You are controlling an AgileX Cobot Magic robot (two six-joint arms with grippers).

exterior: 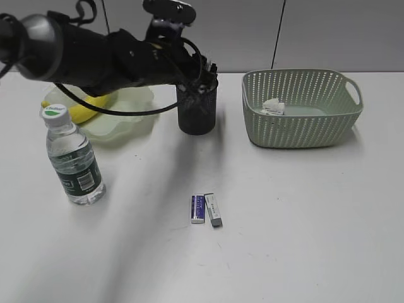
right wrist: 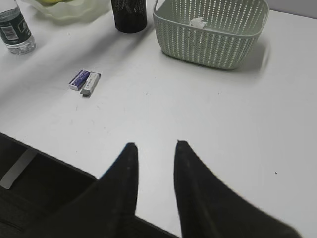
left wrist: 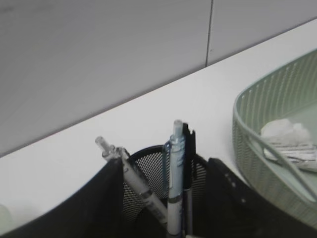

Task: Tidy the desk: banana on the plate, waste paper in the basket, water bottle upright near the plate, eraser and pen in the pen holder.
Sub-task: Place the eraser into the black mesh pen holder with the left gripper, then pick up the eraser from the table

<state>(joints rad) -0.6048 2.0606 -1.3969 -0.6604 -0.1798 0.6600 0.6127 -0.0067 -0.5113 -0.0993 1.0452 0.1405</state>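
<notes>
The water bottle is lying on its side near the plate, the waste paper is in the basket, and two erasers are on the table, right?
Not quite. The exterior view shows the water bottle standing upright near the plate. The waste paper is in the basket, and both erasers lie on the table.

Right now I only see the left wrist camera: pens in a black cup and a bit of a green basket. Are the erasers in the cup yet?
Observer: No. A blue-labelled eraser and a grey-white eraser lie side by side on the table, in front of the cup.
Operator: Is the bottle standing up?
Observer: Yes, the bottle stands upright with its cap on, left of the erasers.
Operator: And the banana?
Observer: The banana is on the plate, partly hidden by the arm.
Operator: Where's the other hand?
Observer: The right gripper is open over bare table, holding nothing.
</notes>
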